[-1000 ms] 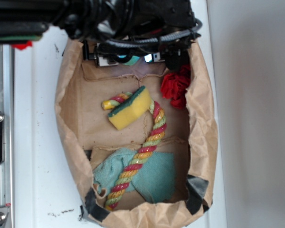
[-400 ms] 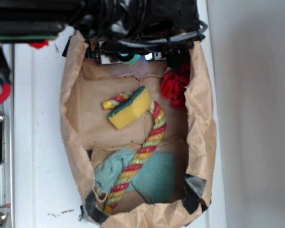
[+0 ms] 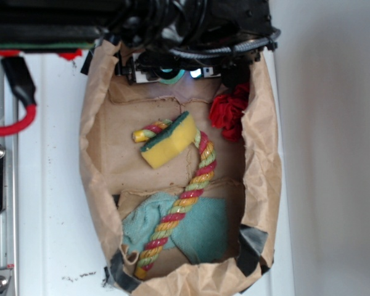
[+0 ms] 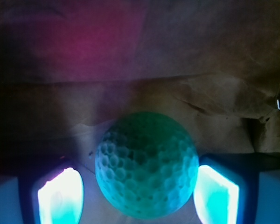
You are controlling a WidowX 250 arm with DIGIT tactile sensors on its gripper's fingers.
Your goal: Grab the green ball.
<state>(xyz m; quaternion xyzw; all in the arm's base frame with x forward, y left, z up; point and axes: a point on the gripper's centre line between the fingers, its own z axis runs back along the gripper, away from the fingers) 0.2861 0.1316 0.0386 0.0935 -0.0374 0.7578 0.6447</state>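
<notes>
In the wrist view the green ball (image 4: pixel 147 164), dimpled and mint-green, lies on the brown paper floor between my gripper's (image 4: pixel 137 196) two glowing pads. The right pad (image 4: pixel 214 196) sits at the ball's side, while a narrow gap separates the left pad (image 4: pixel 60 198) from it. The gripper is open around the ball. In the exterior view only a teal sliver of the ball (image 3: pixel 169 78) shows under the gripper (image 3: pixel 171 74) at the bag's far end; the arm hides the rest.
A brown paper bag (image 3: pixel 91 166) walls in everything. Inside lie a red ruffled paper wad (image 3: pixel 228 112) right of the gripper, a yellow sponge (image 3: pixel 169 142), a striped rope (image 3: pixel 191 188) and a teal cloth (image 3: pixel 203 229).
The arm has shifted slightly to the right over the bag's far end, and a red cable has swung into view at the left. The things inside the bag have not moved.
</notes>
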